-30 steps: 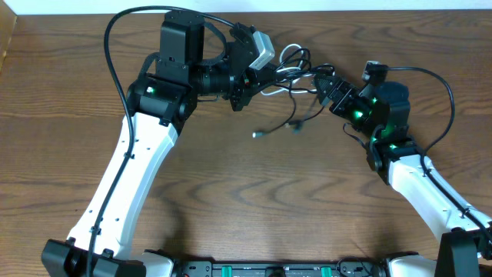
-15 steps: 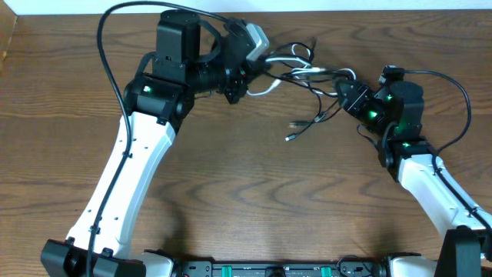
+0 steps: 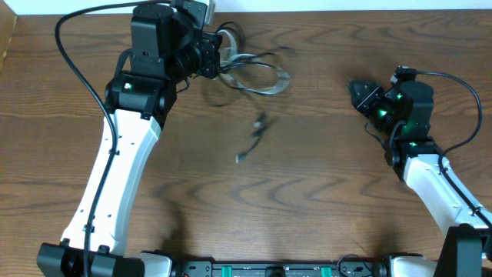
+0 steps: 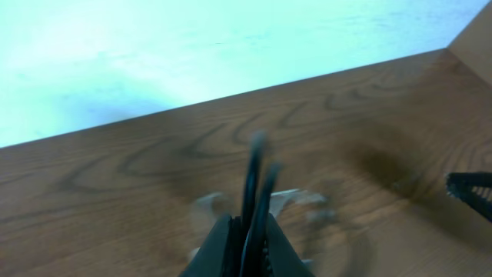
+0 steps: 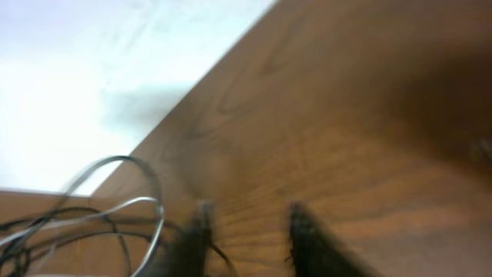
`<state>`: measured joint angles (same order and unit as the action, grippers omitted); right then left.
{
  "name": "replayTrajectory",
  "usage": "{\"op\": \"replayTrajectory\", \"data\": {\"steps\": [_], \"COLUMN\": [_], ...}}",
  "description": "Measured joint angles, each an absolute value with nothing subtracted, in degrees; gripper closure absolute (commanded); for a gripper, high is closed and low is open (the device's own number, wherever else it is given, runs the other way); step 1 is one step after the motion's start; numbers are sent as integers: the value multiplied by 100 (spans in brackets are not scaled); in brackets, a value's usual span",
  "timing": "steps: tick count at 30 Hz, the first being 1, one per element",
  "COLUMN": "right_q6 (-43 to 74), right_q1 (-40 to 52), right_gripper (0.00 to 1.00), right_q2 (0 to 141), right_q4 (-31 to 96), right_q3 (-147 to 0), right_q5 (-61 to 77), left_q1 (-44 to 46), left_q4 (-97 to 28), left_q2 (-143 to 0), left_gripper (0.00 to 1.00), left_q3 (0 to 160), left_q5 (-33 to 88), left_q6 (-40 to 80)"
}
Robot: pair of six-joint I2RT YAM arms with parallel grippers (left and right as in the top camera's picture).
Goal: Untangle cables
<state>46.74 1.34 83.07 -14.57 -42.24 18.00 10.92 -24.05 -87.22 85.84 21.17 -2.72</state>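
My left gripper [image 3: 217, 61] is near the far edge of the table, left of centre, and is shut on the cables [image 3: 261, 77], a blurred bundle of black and white loops hanging to its right. One black cord with a plug end [image 3: 250, 141] trails down toward the table's middle. In the left wrist view the fingers [image 4: 223, 246] pinch black cords [image 4: 254, 177] that rise between them. My right gripper [image 3: 357, 90] is open and empty at the right, well apart from the bundle. In the right wrist view [image 5: 250, 231] its jaws stand apart, and the cables [image 5: 115, 208] show at the lower left.
The wooden table [image 3: 307, 192] meets a white wall at its far edge [image 3: 346, 6]. Thick black arm cables [image 3: 461, 81] arc over the left arm [image 3: 73, 46] and behind the right arm.
My left gripper has pulled the cable bundle up and to the left. My right gripper has let go of the cables, opened and drawn back to the right. The loose plug end swung left.
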Motion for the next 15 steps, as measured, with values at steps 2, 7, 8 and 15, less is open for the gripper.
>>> {"op": "replayTrajectory", "data": {"steps": [2,7,8,15], "right_q6": [4644,4401,4357,3883], "right_q1": [128,130,134,534], "right_gripper": [27,7,4,1], "right_q2": [8309,8309,8309,8309], "right_q4": [-1785,-2768,-2987,-3820], "right_q3": [-4219,-4215,-4215,-4215], "right_q5": [2010,2749,2908,3487], "left_q1": [1092,1081,1081,1199], "left_q4": [-2408,-2403,-2408,-2370], "left_q2": [-8722,-8722,-8724,-8724], "left_gripper": [92,93,93,92], "left_q3": [8584,8584,8584,8584], "left_q5": [2104,2523,2705,4128], "left_q6": [-246,-458,-554,-1256]}}
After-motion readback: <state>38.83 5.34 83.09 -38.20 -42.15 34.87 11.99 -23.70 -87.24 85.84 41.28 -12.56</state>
